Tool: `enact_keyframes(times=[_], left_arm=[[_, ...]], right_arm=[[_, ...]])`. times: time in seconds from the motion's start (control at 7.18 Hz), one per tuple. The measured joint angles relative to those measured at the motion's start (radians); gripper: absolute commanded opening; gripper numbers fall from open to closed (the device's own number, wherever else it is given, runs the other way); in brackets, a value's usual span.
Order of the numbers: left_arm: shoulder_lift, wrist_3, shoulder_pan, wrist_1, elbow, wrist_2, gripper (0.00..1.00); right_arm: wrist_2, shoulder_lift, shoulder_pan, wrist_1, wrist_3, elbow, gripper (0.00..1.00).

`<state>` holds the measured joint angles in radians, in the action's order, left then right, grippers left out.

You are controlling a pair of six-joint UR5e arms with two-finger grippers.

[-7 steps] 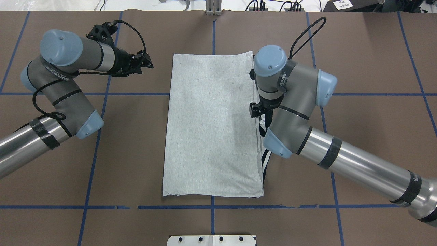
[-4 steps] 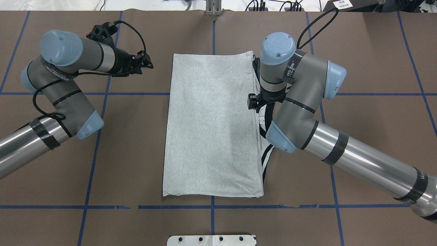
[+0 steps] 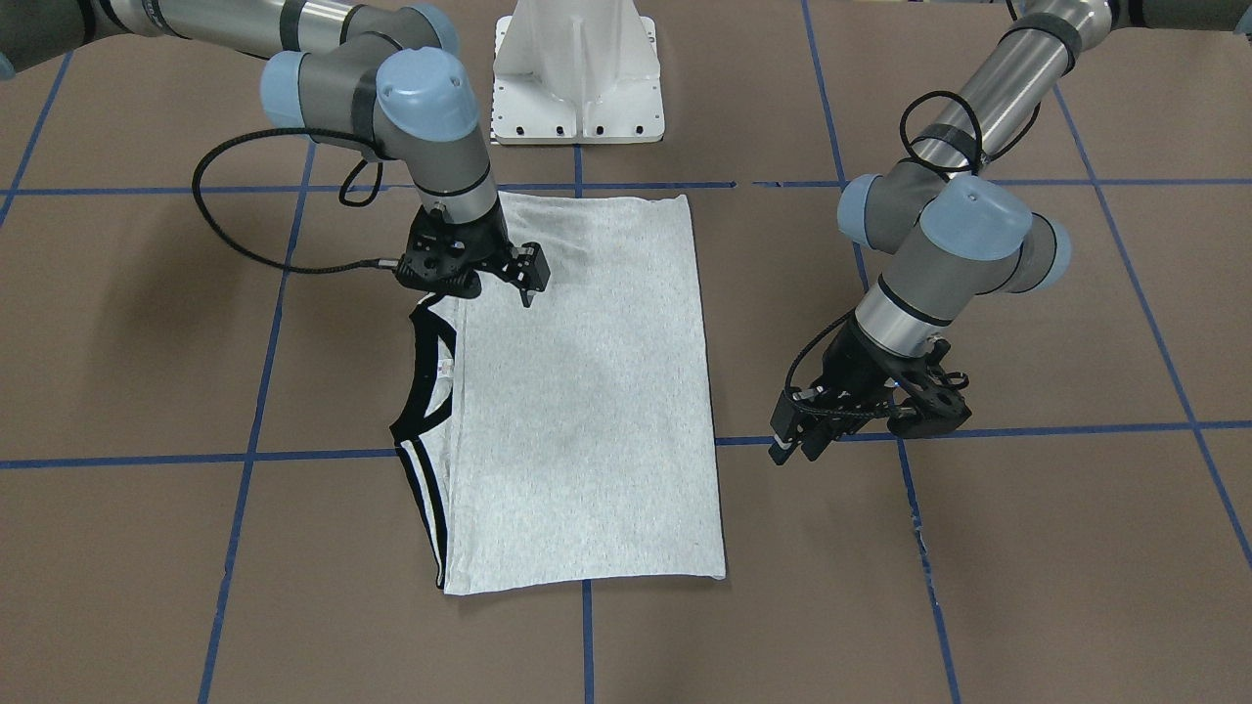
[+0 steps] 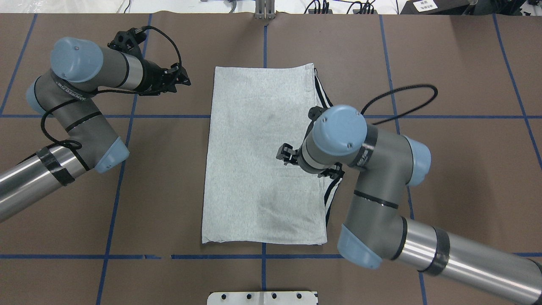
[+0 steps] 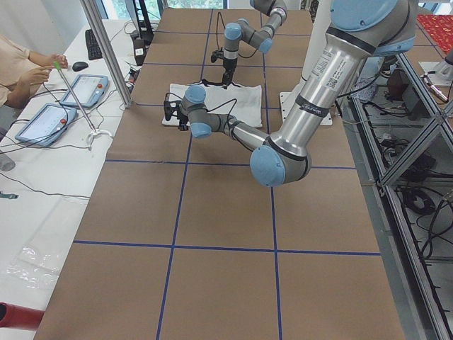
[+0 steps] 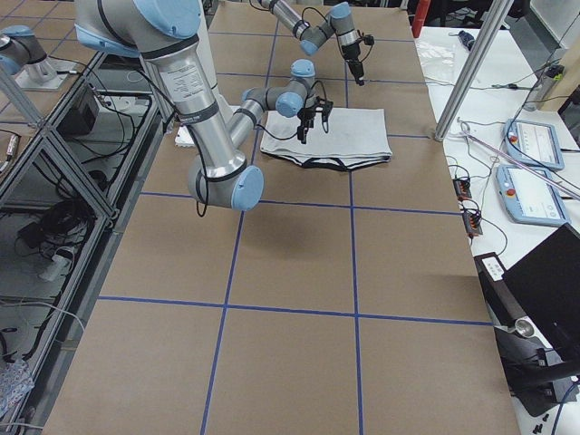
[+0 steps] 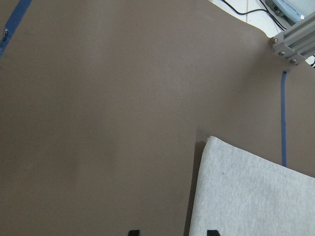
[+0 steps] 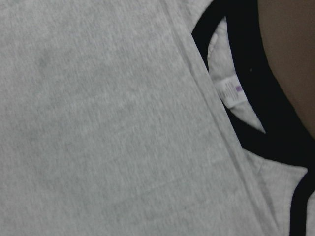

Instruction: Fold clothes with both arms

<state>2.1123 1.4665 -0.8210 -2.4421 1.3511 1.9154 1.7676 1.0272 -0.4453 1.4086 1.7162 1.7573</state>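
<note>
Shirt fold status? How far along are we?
Done: the T-shirt lies flat as a long rectangle, no sleeves sticking out; its black collar peeks out along the right edge.
In hand: the right end effector hangs over the shirt near that edge, the cloth below flat. The left end effector is open, off the cloth by the far left corner.
Left: probably a crosswise fold to shorten it.

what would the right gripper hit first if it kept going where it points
Likely the shirt: the right gripper aims down at its grey top layer, just beside the black collar; the gap is unclear.
</note>
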Motion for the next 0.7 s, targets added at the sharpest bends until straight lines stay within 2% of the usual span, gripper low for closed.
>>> enact_keyframes(times=[0.28,0.7], left_arm=[[0.000,0.000,-0.001,0.000,0.003,0.000,0.55],[-0.001,0.000,-0.003,0.000,0.009,-0.002,0.57]], right_arm=[[-0.141,0.053,0.121,-0.078,0.320,0.057,1.00],[-0.222,0.187,0.224,-0.090,0.460,0.171,1.00]])
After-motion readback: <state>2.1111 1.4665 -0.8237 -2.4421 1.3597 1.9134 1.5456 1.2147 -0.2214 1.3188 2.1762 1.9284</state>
